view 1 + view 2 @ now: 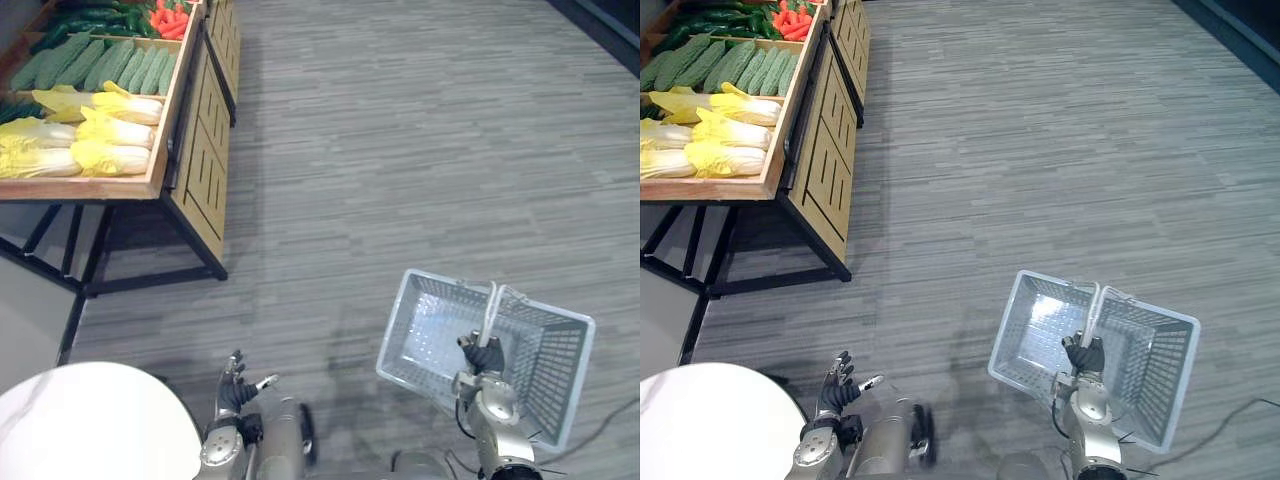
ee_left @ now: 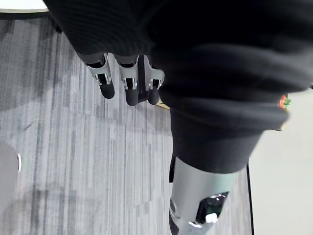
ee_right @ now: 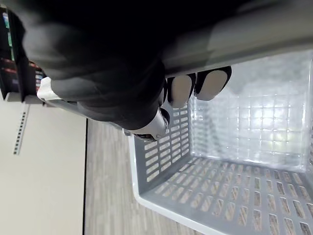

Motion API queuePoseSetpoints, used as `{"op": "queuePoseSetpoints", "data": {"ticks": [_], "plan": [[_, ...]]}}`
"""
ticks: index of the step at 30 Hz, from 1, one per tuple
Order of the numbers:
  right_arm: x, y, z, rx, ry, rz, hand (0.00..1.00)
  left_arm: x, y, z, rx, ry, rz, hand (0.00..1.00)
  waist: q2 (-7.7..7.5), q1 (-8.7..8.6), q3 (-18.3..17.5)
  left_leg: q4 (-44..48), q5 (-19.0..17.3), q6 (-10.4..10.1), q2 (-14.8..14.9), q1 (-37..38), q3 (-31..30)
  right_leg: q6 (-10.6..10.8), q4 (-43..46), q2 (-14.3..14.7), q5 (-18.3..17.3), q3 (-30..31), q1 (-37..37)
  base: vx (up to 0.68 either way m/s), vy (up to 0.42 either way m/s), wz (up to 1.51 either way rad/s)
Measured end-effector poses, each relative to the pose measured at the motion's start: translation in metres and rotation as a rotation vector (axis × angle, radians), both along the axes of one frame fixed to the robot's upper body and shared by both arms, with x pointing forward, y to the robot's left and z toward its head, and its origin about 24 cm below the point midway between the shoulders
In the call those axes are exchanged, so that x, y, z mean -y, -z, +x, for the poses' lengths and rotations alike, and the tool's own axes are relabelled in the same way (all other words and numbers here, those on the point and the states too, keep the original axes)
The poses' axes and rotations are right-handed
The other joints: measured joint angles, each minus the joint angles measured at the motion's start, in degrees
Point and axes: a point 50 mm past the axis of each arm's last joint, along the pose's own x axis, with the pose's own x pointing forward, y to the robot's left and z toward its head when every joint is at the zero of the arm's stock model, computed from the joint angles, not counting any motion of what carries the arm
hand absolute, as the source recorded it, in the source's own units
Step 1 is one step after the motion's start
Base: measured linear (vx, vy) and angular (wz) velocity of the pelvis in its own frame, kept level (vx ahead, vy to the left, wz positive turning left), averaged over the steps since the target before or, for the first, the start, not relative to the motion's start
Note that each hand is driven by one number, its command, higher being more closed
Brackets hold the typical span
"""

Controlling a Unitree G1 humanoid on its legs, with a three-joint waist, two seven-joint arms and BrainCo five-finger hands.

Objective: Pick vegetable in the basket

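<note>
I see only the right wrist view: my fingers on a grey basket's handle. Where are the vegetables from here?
Observer: On a wooden stand ahead, to the robot's left, with floor between it and the basket.
Operator: Which vegetables lie nearest?
Observer: Yellow cabbages in the near tray, with green cucumbers behind them.
Operator: Is the left hand free?
Observer: Yes. The left hand is open, low at the robot's left, and holds nothing.

Floor between produce stand and basket
</note>
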Motion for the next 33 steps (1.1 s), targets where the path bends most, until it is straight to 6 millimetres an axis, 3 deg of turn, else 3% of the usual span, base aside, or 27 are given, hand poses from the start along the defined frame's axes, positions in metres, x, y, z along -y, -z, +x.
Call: {"op": "queuePoseSetpoints", "data": {"ticks": [2,3,4,5,6,7,8,9,11,12,13,14,15,16,18,19,20,21,22,23,24,26,27,28,29,30,33], "plan": [[-0.002,0.005,-0.001,-0.027,-0.01,0.005,1.0,0.002,0.003,-0.005,-0.012,-0.021,-0.014,0.0,0.09,0.15,-0.06,1.68,-4.45,1.23,-1.4,2.72,0.25,1.21,8.8,-1.4,0.14,1.22,-0.62,0.48,0.236,0.1],[-0.002,0.008,-0.002,-0.038,-0.01,0.008,1.0,0.003,0.004,-0.007,-0.019,-0.016,-0.015,0.0,0.13,0.0,-0.05,0.71,-5.36,1.7,-2.09,5.08,0.39,4.46,18.42,-2.14,1.59,2.5,-3.88,0.53,0.214,0.21],[-0.004,0.01,-0.004,-0.049,-0.012,0.013,1.0,0.002,0.004,-0.008,-0.025,-0.008,-0.008,0.0,-0.2,-0.19,0.14,-1.13,-6.41,2.29,-3.4,9.03,0.2,9.77,32.78,-2.97,5.26,4.29,-9.28,0.55,0.183,0.23],[-0.005,0.011,-0.005,-0.055,-0.016,0.011,1.0,0.003,0.004,-0.008,-0.031,0.005,-0.005,0.0,-0.33,-0.28,0.22,-2.08,-6.78,2.57,-4.02,11.33,-0.06,9.25,39.14,-3.16,4.94,4.37,-11.34,0.58,0.111,0.27],[-0.007,0.013,-0.006,-0.067,-0.03,0.008,1.0,0.003,0.005,-0.008,-0.039,0.014,0.0,0.0,-0.18,-0.41,0.23,-4.53,-7.05,2.79,-4.69,16.14,-0.71,5.6,47.68,-3.41,2.95,2.97,-14.62,0.58,0.061,0.25],[-0.01,0.013,-0.006,-0.07,-0.051,0.011,1.0,0.003,0.004,-0.008,-0.034,0.012,0.0,0.0,0.49,-0.74,0.2,-7.81,-7.03,2.81,-4.66,20.86,-1.7,2.24,49.57,-3.22,1.01,-0.22,-17.49,0.69,0.042,0.2],[-0.011,0.013,-0.005,-0.07,-0.057,0.01,1.0,0.003,0.003,-0.007,-0.031,0.012,0.001,0.0,0.63,-0.84,0.13,-8.55,-7.03,2.81,-4.56,21.74,-1.87,1.63,49.53,-3.17,0.64,-1.17,-18.16,0.57,0.007,0.24],[-0.016,0.011,-0.003,-0.059,-0.083,0.01,1.0,0.003,0.0,-0.004,-0.009,0.006,0.007,0.0,1.35,-1.67,-0.1,-12.75,-7.03,2.81,-3.76,26.17,-3.42,-2.05,45.83,-2.21,-1.66,-5.23,-23.54,0.69,-0.072,0.39],[-0.015,0.009,-0.001,-0.046,-0.085,0.006,1.0,0.006,-0.006,0.009,0.026,0.019,0.005,0.0,2.32,-2.23,-0.09,-14.74,-7.1,2.59,-1.92,28.37,-5.28,-2.61,34.59,0.41,-1.78,-6.04,-29.8,0.63,-0.135,0.65],[-0.013,0.008,-0.001,-0.045,-0.081,-0.001,1.0,0.007,-0.009,0.017,0.044,0.027,0.005,0.0,2.92,-3.13,0.22,-14.94,-7.87,0.83,-0.12,29.99,-7.26,-2.04,21.52,3.03,2.21,-3.9,-32.76,0.46,-0.149,0.74],[-0.012,0.008,-0.001,-0.045,-0.081,-0.003,1.0,0.007,-0.009,0.019,0.048,0.028,0.005,0.0,2.75,-3.32,0.13,-15.04,-8.34,-0.6,0.19,30.93,-8.04,-1.93,14.74,4.13,5.83,-2.12,-32.89,0.62,-0.222,0.91],[-0.01,0.008,-0.002,-0.047,-0.076,-0.007,1.0,0.008,-0.008,0.019,0.044,0.027,0.005,0.0,2.2,-3.57,-0.17,-14.78,-9.37,-2.72,0.31,33.15,-10.09,-1.62,5.74,5.13,17.94,0.95,-31.75,0.53,-0.211,0.67],[-0.008,0.008,-0.003,-0.05,-0.071,-0.012,1.0,0.008,-0.007,0.018,0.035,0.027,0.003,0.0,2.28,-4.08,-0.4,-14.08,-9.8,-3.51,0.95,34.26,-11.66,-3.33,5.48,5.61,24.6,1.67,-30.77,0.83,-0.33,0.56],[0.0,0.001,0.006,-0.03,-0.067,-0.041,1.0,0.017,-0.003,0.019,0.022,0.025,-0.024,0.0,5.55,-3.45,-0.53,-11.7,-7.63,-6.47,4.24,33.87,-14.13,-5.04,11.21,7.14,20.04,0.32,-31.21,0.68,-0.277,0.38],[0.003,0.0,0.006,-0.026,-0.048,-0.038,1.0,0.02,-0.005,0.022,0.037,0.027,-0.029,0.0,5.5,-3.56,-0.55,-7.43,-1.4,-6.52,3.87,33.14,-15.77,-5.74,14.96,6.31,15.07,-1.68,-29.87,0.69,-0.314,0.55],[0.002,0.003,0.0,-0.039,-0.046,-0.033,1.0,0.022,-0.004,0.021,0.034,0.02,-0.038,0.0,5.36,-4.11,-0.46,0.74,5.64,-5.78,3.71,30.01,-15.79,-6.12,14.78,5.86,12.17,-4.24,-26.02,0.73,-0.327,0.86],[0.0,0.007,-0.005,-0.054,-0.044,-0.022,1.0,0.023,-0.003,0.017,0.031,0.003,-0.051,0.0,5.2,-3.5,-0.27,12.11,15.96,-7.64,5.36,24.89,-14.46,-6.79,11.6,5.77,10.56,-5.16,-20.63,0.61,-0.228,0.7],[-0.003,0.009,-0.007,-0.058,-0.037,-0.008,1.0,0.023,-0.003,0.016,0.033,0.001,-0.053,0.0,5.42,-3.01,-0.23,17.62,14.43,-7.64,7.0,22.48,-12.84,-7.07,9.59,6.39,10.1,-5.68,-17.98,0.57,-0.146,0.33],[-0.007,0.009,-0.006,-0.053,-0.014,0.015,1.0,0.024,-0.002,0.013,0.027,0.002,-0.055,0.0,5.74,-1.54,-0.03,27.68,7.9,-5.94,10.12,16.06,-7.64,-7.37,4.72,7.84,9.94,-6.28,-11.9,0.42,-0.092,0.04],[-0.006,0.01,-0.006,-0.051,0.003,0.022,1.0,0.023,-0.002,0.012,0.023,0.001,-0.055,0.0,5.03,-1.0,0.22,28.9,6.18,-5.77,10.23,13.98,-5.73,-7.4,3.07,7.78,9.92,-6.25,-9.9,0.48,-0.105,0.05],[-0.006,0.01,-0.007,-0.048,0.026,0.038,1.0,0.023,0.0,0.009,0.015,0.0,-0.055,0.0,4.71,-0.46,0.16,28.51,3.91,-5.46,10.06,11.11,-3.19,-7.39,0.6,7.42,9.93,-6.51,-6.92,0.45,-0.06,0.1],[0.004,0.01,-0.009,-0.043,0.084,0.045,1.0,0.021,0.002,0.004,0.002,-0.005,-0.053,0.0,4.1,0.1,0.39,17.1,0.97,-3.38,9.32,5.02,2.06,-6.6,-4.52,6.58,9.44,-7.91,-1.27,0.47,0.009,0.19],[0.007,0.009,-0.009,-0.043,0.092,0.038,1.0,0.021,0.002,0.004,0.0,-0.005,-0.052,0.0,3.93,0.13,0.46,12.48,0.98,-3.32,8.68,4.05,3.07,-5.69,-5.1,6.13,8.87,-8.08,-0.35,0.42,0.089,0.19],[0.014,0.008,-0.011,-0.046,0.1,0.019,1.0,0.021,0.004,0.001,-0.01,-0.008,-0.052,0.0,4.33,0.09,0.39,1.6,2.76,-3.68,7.91,3.1,5.73,-3.61,-5.29,5.62,7.35,-8.97,1.19,0.42,0.133,0.25],[0.021,0.008,-0.014,-0.052,0.113,0.004,1.0,0.021,0.005,-0.002,-0.018,-0.01,-0.053,0.0,5.42,-0.06,-0.12,-6.78,8.2,-1.32,7.81,2.97,8.68,-2.6,-5.24,6.18,6.11,-9.77,2.43,0.61,0.206,0.63],[0.023,0.016,-0.019,-0.089,0.14,0.018,1.0,0.013,0.004,0.0,-0.019,-0.008,-0.029,0.0,2.69,-0.02,-0.76,-7.81,8.69,2.04,5.34,3.96,11.7,-1.31,-4.97,3.68,4.63,-11.12,3.56,0.53,0.188,0.7],[0.018,0.018,-0.018,-0.089,0.135,0.034,1.0,0.004,0.003,0.0,-0.021,-0.031,-0.012,0.0,0.46,0.58,-1.3,-7.6,6.69,3.43,2.16,4.02,11.02,-0.53,-5.0,1.5,5.07,-12.82,4.75,0.38,0.124,0.56]]}}
